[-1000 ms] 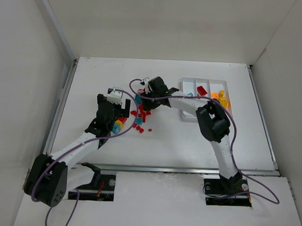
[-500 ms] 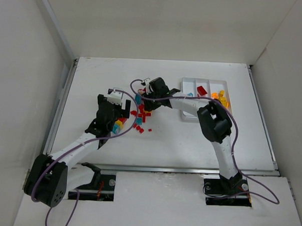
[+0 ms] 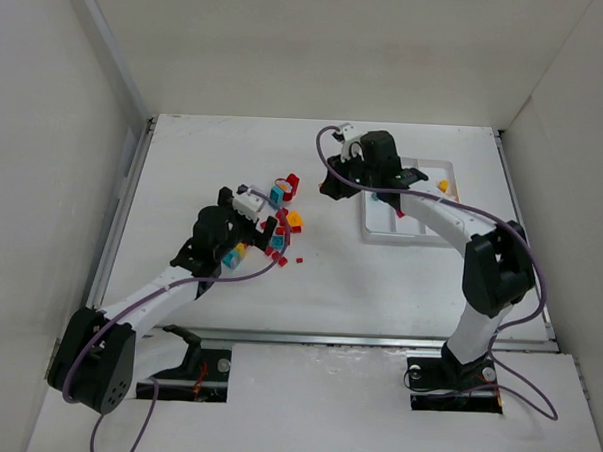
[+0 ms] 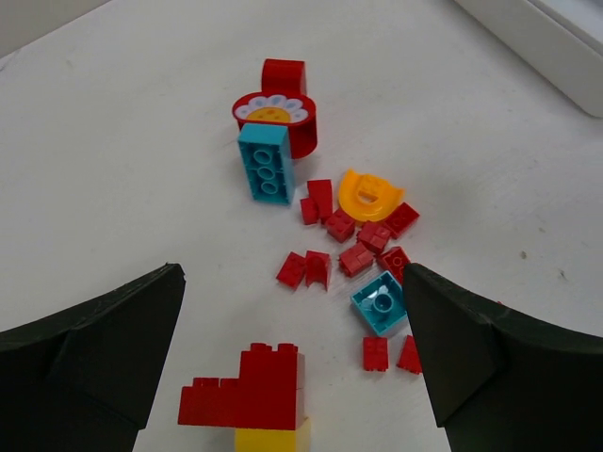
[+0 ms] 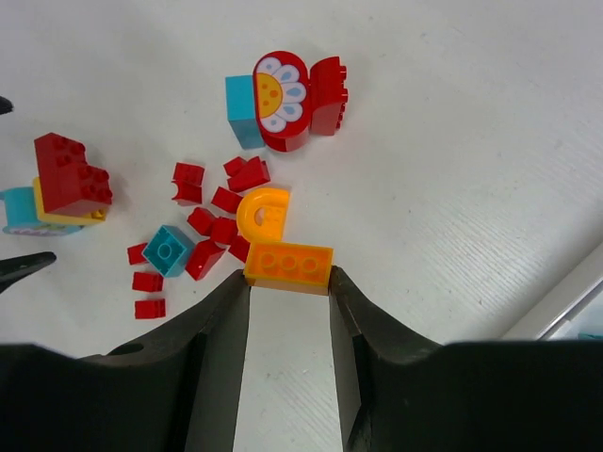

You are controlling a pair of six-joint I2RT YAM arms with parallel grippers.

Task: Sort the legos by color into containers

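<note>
Since a second ago the right arm has swung away from the pile and lifted toward the shallow white plastic tray [image 3: 377, 232]. The left arm has edged rightward over the heap, and the loose pieces lie about where they were before.

The right arm now bends up from its base and reaches left across the tray's near-right corner, its wrist above the tray's left edge. The right tool [image 5: 287, 278] points back toward the pile and is clamped on an orange-yellow rectangular plastic brick [image 5: 287, 264]. The brick sits crosswise between the two fingertips, studs up, clear of the white tabletop [image 3: 379, 279].

The left arm stretches diagonally from the lower left. The left tool [image 4: 292, 275] hangs over the pile with its jaws wide apart and nothing between them.

The small plastic legos [image 3: 281, 230] lie on the tabletop left of the tray. They include:
- a red curved piece printed with white petals [image 4: 273, 113], with a long teal brick [image 4: 265, 171] against it
- an orange-yellow arch piece [image 4: 369, 196]
- a small square teal brick [image 4: 380, 303]
- a red stepped brick stacked on a yellow one [image 4: 247, 395], nearest the left tool
- many tiny red bricks [image 4: 330, 245] scattered between these

In the tray, an orange piece [image 3: 442, 184] shows in the compartment farthest right. The arm hides most of the rest of the tray.
</note>
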